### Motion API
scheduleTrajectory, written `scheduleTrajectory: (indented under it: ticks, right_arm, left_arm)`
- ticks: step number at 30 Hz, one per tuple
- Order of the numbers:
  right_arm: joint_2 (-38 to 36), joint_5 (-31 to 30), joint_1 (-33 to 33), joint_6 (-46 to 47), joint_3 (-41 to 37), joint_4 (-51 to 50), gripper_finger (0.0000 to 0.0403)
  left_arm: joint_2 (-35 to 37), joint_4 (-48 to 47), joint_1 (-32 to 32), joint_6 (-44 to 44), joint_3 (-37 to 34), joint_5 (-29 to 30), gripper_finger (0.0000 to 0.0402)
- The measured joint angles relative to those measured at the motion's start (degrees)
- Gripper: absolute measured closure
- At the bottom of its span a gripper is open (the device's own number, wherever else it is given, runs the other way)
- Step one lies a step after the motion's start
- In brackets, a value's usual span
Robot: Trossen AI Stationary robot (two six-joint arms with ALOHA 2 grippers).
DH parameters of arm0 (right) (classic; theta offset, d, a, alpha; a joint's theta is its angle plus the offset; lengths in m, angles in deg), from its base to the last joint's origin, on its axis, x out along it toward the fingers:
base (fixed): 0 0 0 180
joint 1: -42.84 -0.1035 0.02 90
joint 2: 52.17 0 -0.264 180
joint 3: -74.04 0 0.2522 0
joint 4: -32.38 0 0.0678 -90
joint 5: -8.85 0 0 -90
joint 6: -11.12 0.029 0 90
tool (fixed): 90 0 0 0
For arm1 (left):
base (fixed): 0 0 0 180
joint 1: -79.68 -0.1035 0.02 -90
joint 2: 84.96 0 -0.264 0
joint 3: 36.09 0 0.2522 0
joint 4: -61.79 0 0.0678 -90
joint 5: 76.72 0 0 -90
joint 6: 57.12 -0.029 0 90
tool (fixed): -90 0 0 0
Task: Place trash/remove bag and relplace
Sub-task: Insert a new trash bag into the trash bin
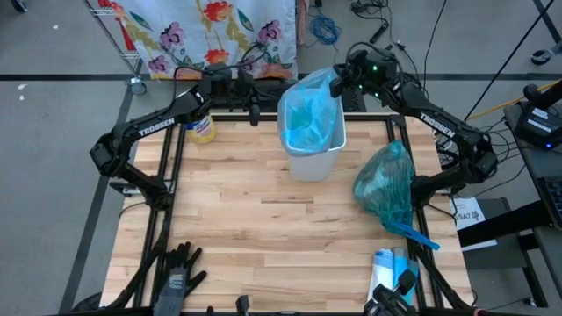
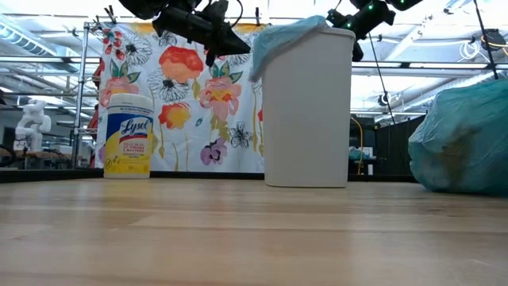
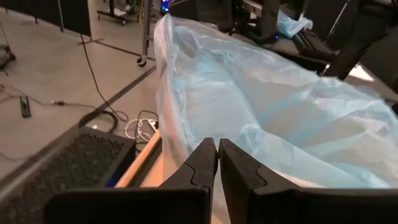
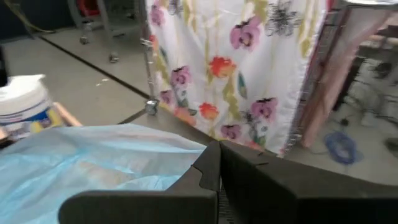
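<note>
A: Contents of the white bin (image 1: 312,162)?
B: A fresh light-blue liner (image 1: 309,118). The filled bag of trash (image 1: 386,184) lies on the table (image 1: 255,228), beside the bin.
A: Grippers?
B: Left gripper (image 1: 255,112) pressed together near the rim; right gripper (image 1: 336,86) pinching the liner's edge.

The middle of the table (image 1: 263,237) lies bare. At the far edge the bin (image 1: 313,140) blocks the centre, with a wipes tub (image 1: 201,128) to its left and a full bag (image 1: 386,186) on the right.
</note>
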Motion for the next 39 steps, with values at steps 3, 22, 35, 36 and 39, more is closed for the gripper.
scheduleTrajectory:
  ticks: [3, 22, 35, 36, 39]
  right_arm:
    - [0.00, 2.46, 0.08, 1.01, 0.00, -0.68, 0.0403]
    - [-0.04, 2.07, -1.71, 2.71, 0.00, -7.70, 0.0403]
    - [-0.93, -4.51, -1.60, 7.35, 0.00, -12.71, 0.0403]
    - [-1.29, -5.00, -1.61, 7.71, 0.00, -12.67, 0.0403]
    - [-2.65, -7.17, -1.56, 9.19, 0.00, -14.17, 0.0403]
  left_arm:
    - [-0.11, -0.02, 0.00, -1.11, 0.00, -0.21, 0.0377]
    - [-7.48, 7.18, -0.07, -2.35, 0.00, 2.02, 0.0396]
    - [-10.64, 10.09, 0.20, -2.29, 0.00, 2.51, 0.0395]
    - [-10.62, 10.29, 0.20, -2.25, 0.00, 2.51, 0.0395]
    - [-10.62, 10.00, 0.20, -2.12, 0.00, 2.10, 0.0395]
